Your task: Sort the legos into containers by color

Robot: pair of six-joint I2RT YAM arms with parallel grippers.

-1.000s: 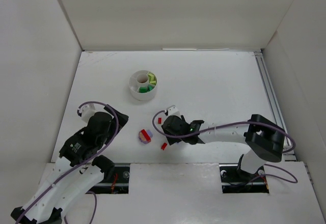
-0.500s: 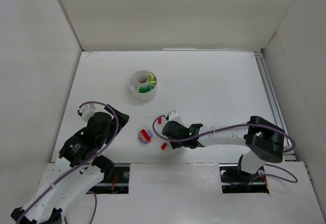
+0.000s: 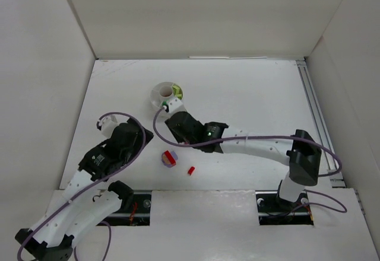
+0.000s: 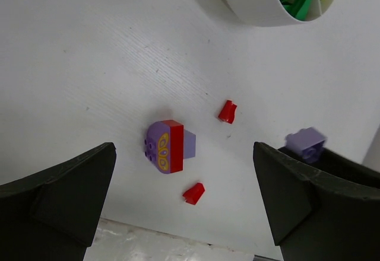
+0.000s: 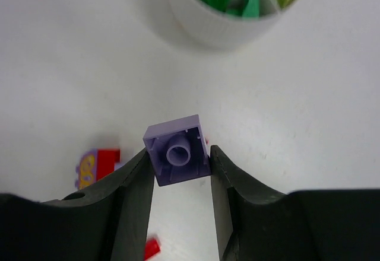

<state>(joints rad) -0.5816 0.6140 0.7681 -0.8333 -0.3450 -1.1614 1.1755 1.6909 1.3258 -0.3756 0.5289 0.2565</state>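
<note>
Right gripper [image 5: 179,154] pinches a lavender brick [image 5: 177,149] just short of the white tub [image 5: 208,32] toward the surface's far edge, probably to drop it into its own compartment. Left gripper [image 4: 183,172] gapes wide above loose red bricks [image 4: 227,111].

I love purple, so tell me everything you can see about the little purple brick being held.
The lavender brick is small, square, smooth plastic. Its hollow underside, with one round tube, faces the wrist camera. The jaws of the right gripper pinch two opposite sides, holding it up, short of the white tub.
</note>
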